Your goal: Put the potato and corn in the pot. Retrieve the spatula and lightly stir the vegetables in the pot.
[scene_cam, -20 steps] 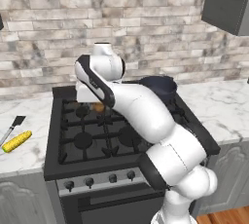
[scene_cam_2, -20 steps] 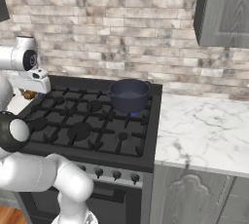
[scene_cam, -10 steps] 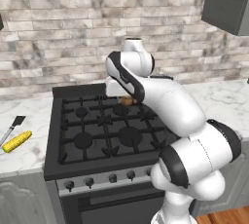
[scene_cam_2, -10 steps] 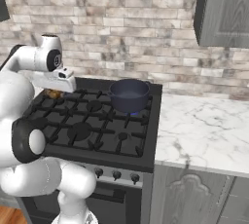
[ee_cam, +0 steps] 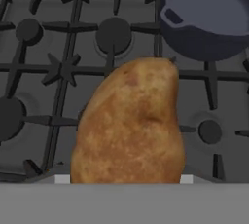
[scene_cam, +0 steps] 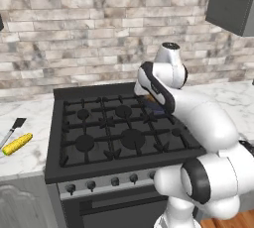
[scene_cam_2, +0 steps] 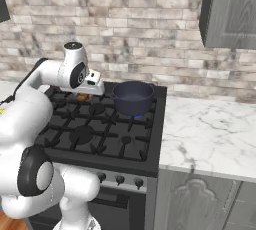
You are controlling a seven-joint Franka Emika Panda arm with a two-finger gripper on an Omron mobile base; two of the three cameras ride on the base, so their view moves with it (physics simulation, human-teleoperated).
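With the jaws pinching the potato (ee_cam: 129,123), you carry it toward the pot (ee_cam: 206,16) at 1 o'clock; center, then release.

Two rear base views sharing the stove (scene_cam: 119,133); hand view close above.

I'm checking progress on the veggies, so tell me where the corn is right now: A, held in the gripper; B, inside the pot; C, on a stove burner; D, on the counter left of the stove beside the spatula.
D: the corn lies on the marble counter left of the stove, next to the spatula, while the gripper carries the potato.
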